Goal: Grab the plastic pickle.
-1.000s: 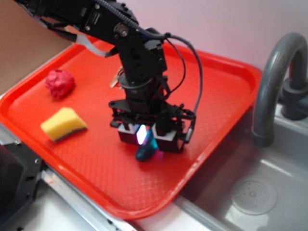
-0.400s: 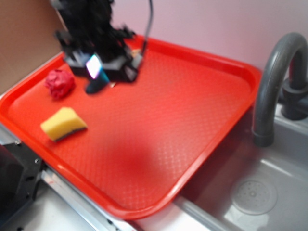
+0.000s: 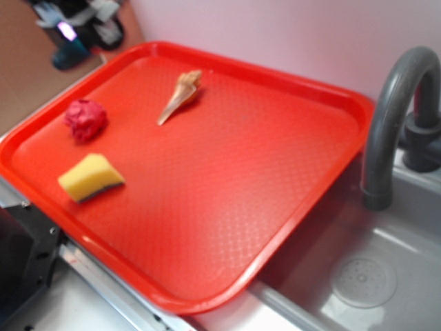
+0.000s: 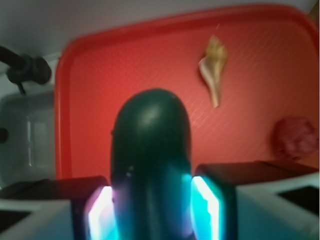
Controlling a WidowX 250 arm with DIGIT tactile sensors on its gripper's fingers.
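Note:
The plastic pickle [image 4: 150,165], dark green and smooth, stands up between my glowing pads [image 4: 206,207] in the wrist view, filling the middle of the frame. My gripper [image 4: 152,210] is shut on it. In the exterior view the gripper [image 3: 72,34] hangs blurred at the top left corner, above and beyond the red tray's [image 3: 289,158] far left edge, with the pickle [image 3: 69,54] sticking out below it.
On the tray lie a tan seashell [image 3: 180,95], a red crumpled ball [image 3: 86,118] and a yellow sponge wedge [image 3: 91,177]. A grey faucet [image 3: 396,117] and steel sink [image 3: 365,276] sit to the right. A brown board [image 3: 27,76] stands at the left.
My gripper has carried the pickle up and away to the far left, off the tray's middle. The seashell, earlier hidden behind the arm, now shows.

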